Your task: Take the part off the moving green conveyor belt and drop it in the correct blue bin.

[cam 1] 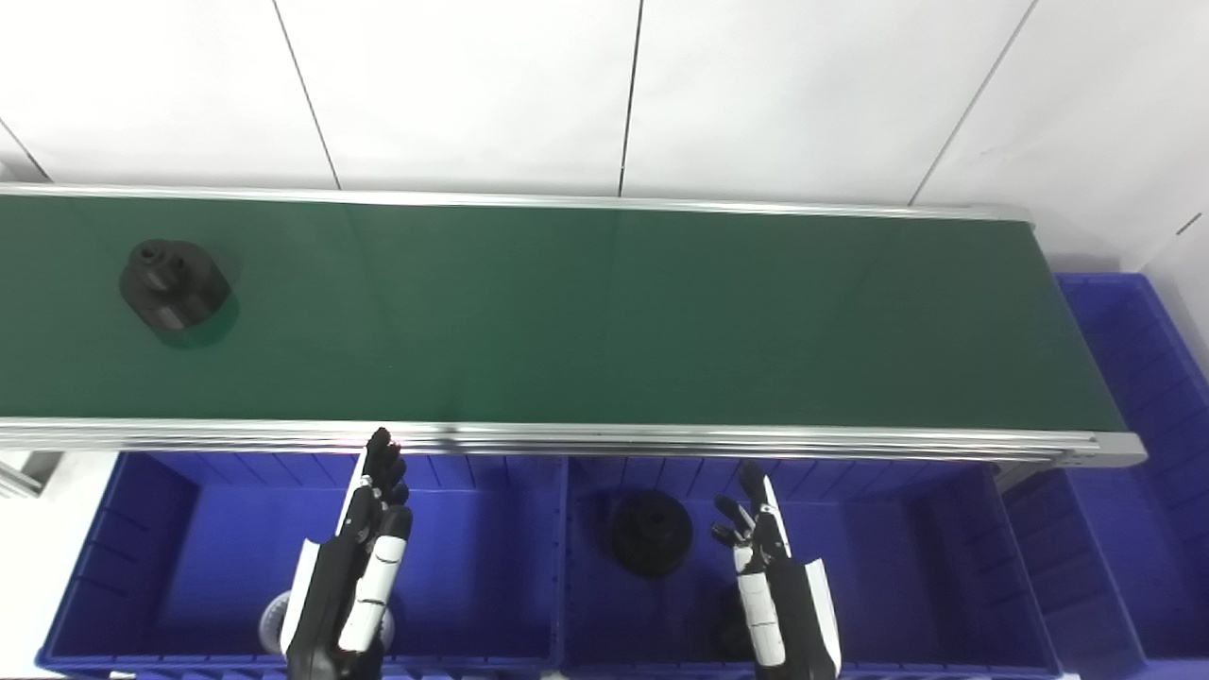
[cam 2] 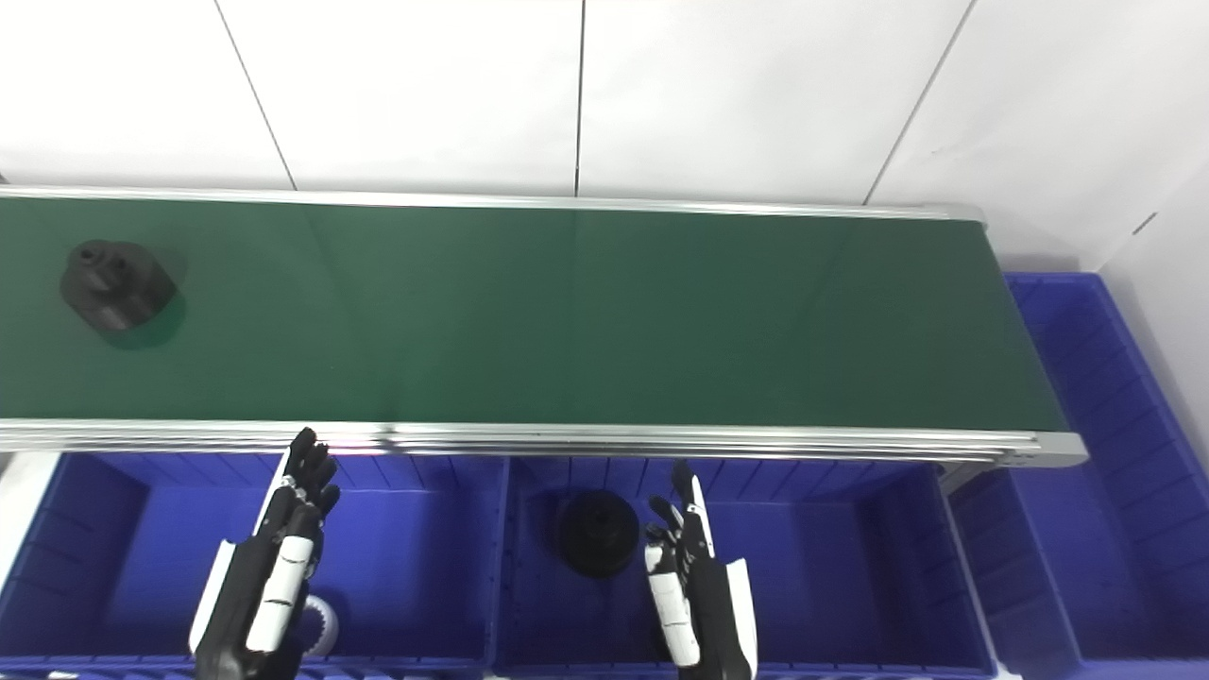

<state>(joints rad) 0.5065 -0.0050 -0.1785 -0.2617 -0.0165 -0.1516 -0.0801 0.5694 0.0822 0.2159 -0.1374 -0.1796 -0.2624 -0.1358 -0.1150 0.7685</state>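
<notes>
At the far left of the frame, in its upper half, the black part (cam 1: 173, 283) sits on the green conveyor belt (cam 1: 604, 321), well apart from both hands. It looks like a squat, rounded block with small bosses on top; finer detail is too small to tell. Nothing touches it, so the pick has not yet begun.

Below the belt, in the lower left, the left blue bin (cam 1: 142, 567) holds a white toothed ring (cam 2: 324, 625), mostly hidden behind the left arm. The left hand (cam 1: 364, 557) hangs over this bin, holding nothing, its fingers straight and lying close together, tips pointing up at the belt's near rail (cam 1: 661, 439).

In the lower middle, the centre blue bin (cam 1: 897, 567) holds a black disc-shaped part (cam 1: 652, 532), and a second dark shape seems to lie beneath the right hand, too hidden to identify. The right hand (cam 1: 770, 576) hovers over this bin just right of the disc, empty, fingers spread apart.

At the far right, a third blue bin (cam 1: 1152, 425) stands beyond the belt's end; no contents are visible in the portion shown.

As a judgement: earlier sorting appears done, given 2 bins already hold pieces, while this part's whole cycle remains, namely reaching, grasping, carrying and dropping. The left hand is nearer, and the black pieces suggest the centre bin as the likely destination.
</notes>
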